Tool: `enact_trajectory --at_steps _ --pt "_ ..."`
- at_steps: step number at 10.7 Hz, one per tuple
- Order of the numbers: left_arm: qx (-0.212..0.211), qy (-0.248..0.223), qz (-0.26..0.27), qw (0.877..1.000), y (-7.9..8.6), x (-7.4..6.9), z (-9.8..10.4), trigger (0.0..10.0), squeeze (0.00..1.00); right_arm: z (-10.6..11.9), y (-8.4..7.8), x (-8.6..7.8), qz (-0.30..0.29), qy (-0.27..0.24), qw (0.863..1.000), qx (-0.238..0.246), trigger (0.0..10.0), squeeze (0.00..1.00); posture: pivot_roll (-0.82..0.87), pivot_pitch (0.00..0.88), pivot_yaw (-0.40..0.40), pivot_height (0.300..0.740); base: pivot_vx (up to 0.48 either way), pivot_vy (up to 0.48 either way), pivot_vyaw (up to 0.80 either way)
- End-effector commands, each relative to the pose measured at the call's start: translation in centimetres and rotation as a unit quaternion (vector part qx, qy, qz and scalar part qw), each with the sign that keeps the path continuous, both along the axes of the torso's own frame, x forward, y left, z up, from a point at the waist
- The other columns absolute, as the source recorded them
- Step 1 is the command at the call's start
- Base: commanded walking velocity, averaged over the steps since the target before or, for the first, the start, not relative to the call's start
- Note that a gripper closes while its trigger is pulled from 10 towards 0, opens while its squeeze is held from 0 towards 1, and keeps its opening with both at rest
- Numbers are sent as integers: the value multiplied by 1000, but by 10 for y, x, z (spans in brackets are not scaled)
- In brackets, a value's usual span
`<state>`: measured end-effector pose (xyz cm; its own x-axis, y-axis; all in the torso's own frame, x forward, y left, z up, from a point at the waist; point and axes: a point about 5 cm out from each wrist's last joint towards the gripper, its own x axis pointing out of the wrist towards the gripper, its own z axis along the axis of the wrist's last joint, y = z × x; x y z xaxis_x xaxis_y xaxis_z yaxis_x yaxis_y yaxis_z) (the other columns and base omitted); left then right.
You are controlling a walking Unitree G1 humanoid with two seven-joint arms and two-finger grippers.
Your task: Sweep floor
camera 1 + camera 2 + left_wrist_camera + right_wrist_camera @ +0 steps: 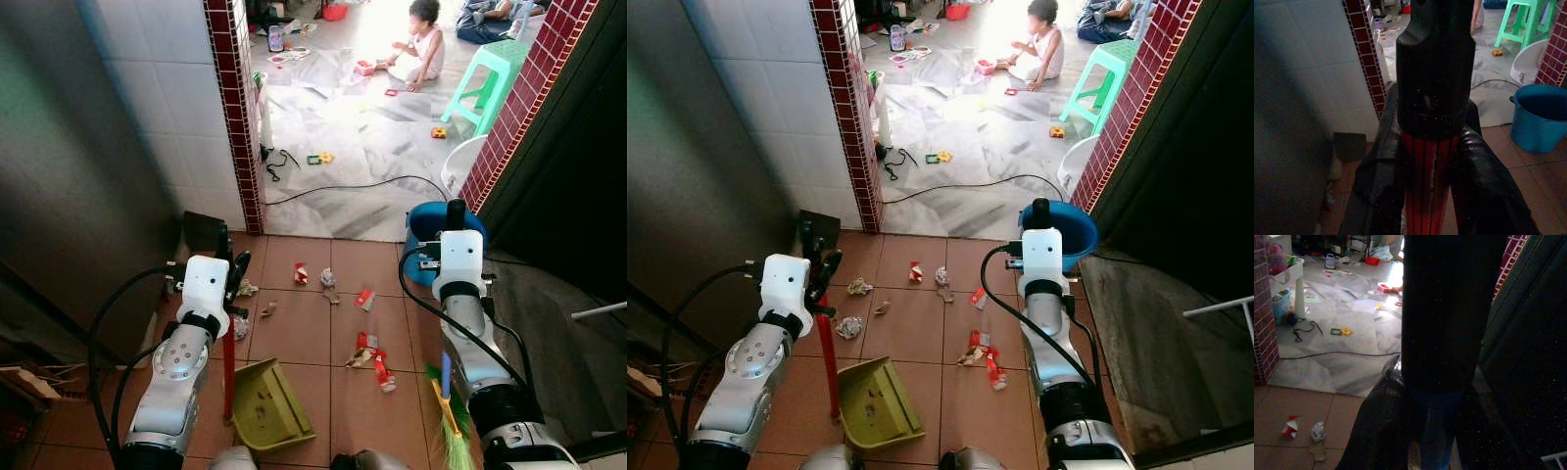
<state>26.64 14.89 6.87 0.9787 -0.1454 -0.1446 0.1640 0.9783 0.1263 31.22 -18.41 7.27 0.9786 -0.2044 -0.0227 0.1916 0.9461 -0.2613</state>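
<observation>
left tool (235, 266) is clamped on the dustpan (265, 403) handle, right tool (455, 213) on the broom (449, 416) handle. both judged light and stiff; wrappers (368, 354) will scatter easily.

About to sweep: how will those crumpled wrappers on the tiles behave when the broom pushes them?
The wrappers look thin and crumpled, so probably very light and apt to skid or flip on the smooth tiles. The scattered wrappers may slip past the broom before reaching the dustpan.
</observation>
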Motion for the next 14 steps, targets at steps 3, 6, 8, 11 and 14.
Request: enact_trajectory --at_steps 3,6,8,11,14 --pt "12 -21 -4 1000 3 4 9 10000 0 11 2 5 8 -25 1000 0 10000 0 13 0 -1 740 0 0 0" --pt "23 -16 -9 1000 1 9 7 10000 0 6 3 3 8 -17 999 44 10000 0 1 0 25 740 0 0 0" --pt "34 -20 -15 999 0 8 7 10000 0 7 2 5 13 -15 999 43 10000 0 6 0 12 740 0 0 0" --pt "38 -21 -15 999 1 8 7 10000 0 9 2 8 17 -17 999 46 10000 0 11 0 2 740 0 0 0" --pt "53 -25 -30 998 0 16 13 10000 0 9 4 10 16 -10 999 49 10000 0 29 0 -40 740 0 0 0"
